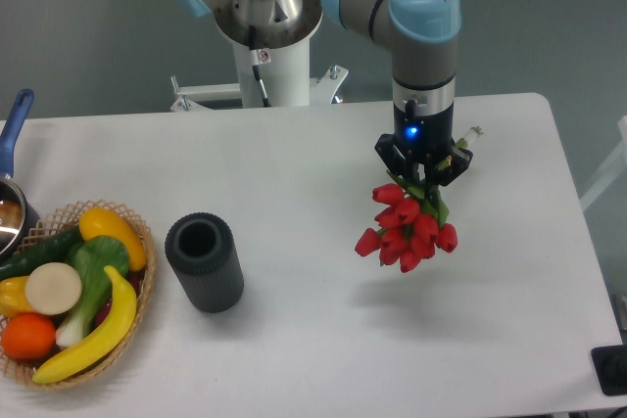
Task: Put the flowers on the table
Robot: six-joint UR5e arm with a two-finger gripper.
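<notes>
The flowers (409, 227) are a bunch of red tulip buds with green leaves, hanging heads down at the right of the white table (313, 173). My gripper (425, 175) is shut on the stems just above the buds and holds the bunch a little above the tabletop. A faint shadow lies on the table below the buds. A pale stem end pokes out to the right behind the gripper.
A dark grey cylinder vase (204, 262) stands left of centre. A wicker basket (137, 293) with fruit and vegetables sits at the front left edge. A pot with a blue handle (12, 144) is at the far left. The arm's white base (269, 56) is at the back.
</notes>
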